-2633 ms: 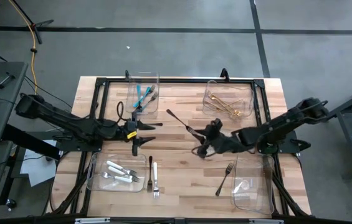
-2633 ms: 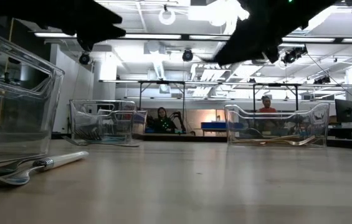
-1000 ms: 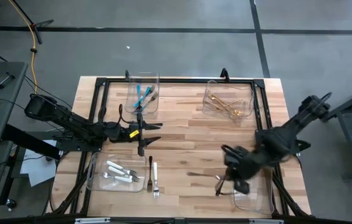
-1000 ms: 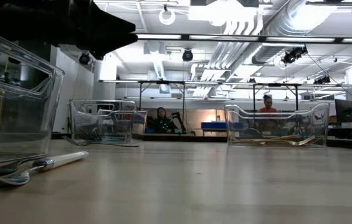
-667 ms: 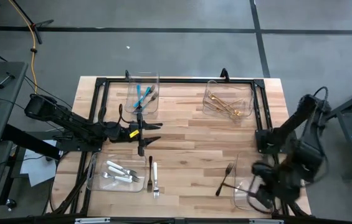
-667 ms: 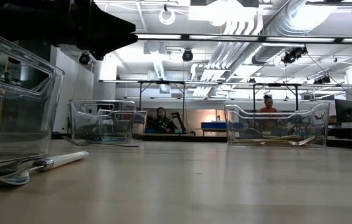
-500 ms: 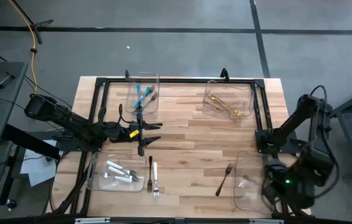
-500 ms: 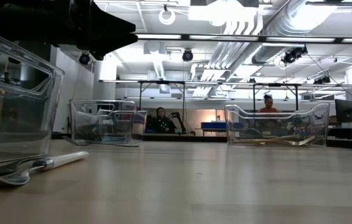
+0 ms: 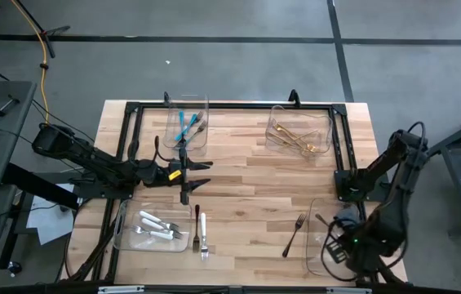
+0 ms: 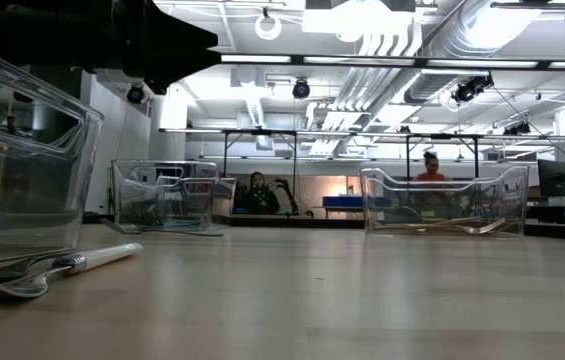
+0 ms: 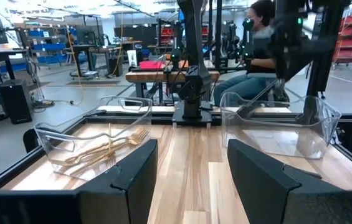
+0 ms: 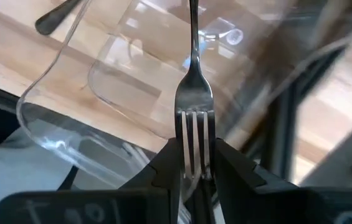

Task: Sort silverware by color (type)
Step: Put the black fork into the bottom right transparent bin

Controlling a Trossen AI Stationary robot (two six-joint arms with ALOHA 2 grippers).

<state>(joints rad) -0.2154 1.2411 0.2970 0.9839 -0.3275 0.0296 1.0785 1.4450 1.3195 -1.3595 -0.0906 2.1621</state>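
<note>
My right gripper hangs over the clear near-right bin, shut on a dark steel fork. Another dark fork lies on the table just left of that bin. My left gripper stands open and level at mid-left, with nothing between its fingers. Teal forks lie in the far-left bin, gold pieces in the far-right bin and white-handled pieces in the near-left bin. A white-handled piece and a dark one lie on the table beside that bin. My right gripper pinches the fork's tine end between its two fingers. The fingers come from above and lie across the fork. The handle sticks out sideways from the fingertips over the bin, and the fork is lifted clear of the table.
Black frame rails run along the table's edges, and one passes close by the near-right bin. Bare wood lies open in the table's middle. In the low view, people sit at benches beyond the far edge.
My right gripper has carried the dark fork from the near middle of the table toward the near right corner, over the clear bin. It has rolled and tipped on the way, from slanting to pointing down. The fork has turned with it.
</note>
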